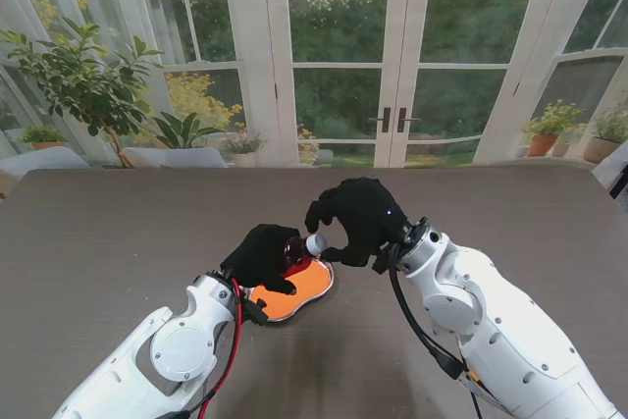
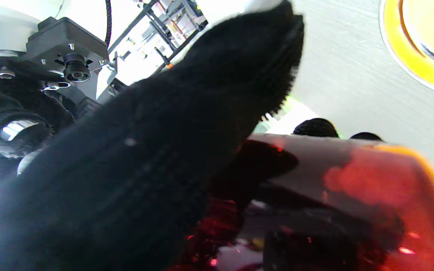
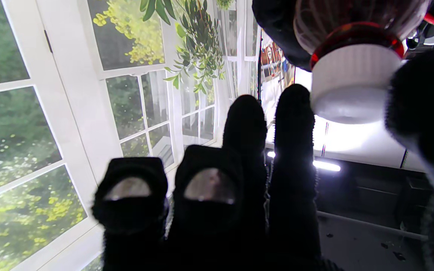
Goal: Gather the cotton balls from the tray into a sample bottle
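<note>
Stand view: the left hand, black-gloved, is wrapped around a reddish-amber sample bottle, holding it over the orange tray. The tray lies on the dark brown table, near the middle, partly hidden under the left hand.

The bottle carries a white ribbed cap, which points toward the right hand. The right hand, also black-gloved, is curled around the cap end; thumb and a finger sit on either side of the cap. Whether they press on the cap or merely bracket it cannot be told from this view.

Right wrist view: the cap is seen close, white with fine vertical ribs, with a red band where it meets the bottle neck. Four fingers rise beside the cap and the thumb stands on its other side, with a sliver of gap showing on each side. Contact unconfirmed.

Left wrist view: a gloved finger fills most of the picture, laid against the translucent red-amber bottle wall. A rim of the tray shows, orange-yellow.

No brand, label or lettering is legible on bottle, cap or tray. Cotton balls cannot be made out in any view; the part of the tray in plain view looks empty.
</note>
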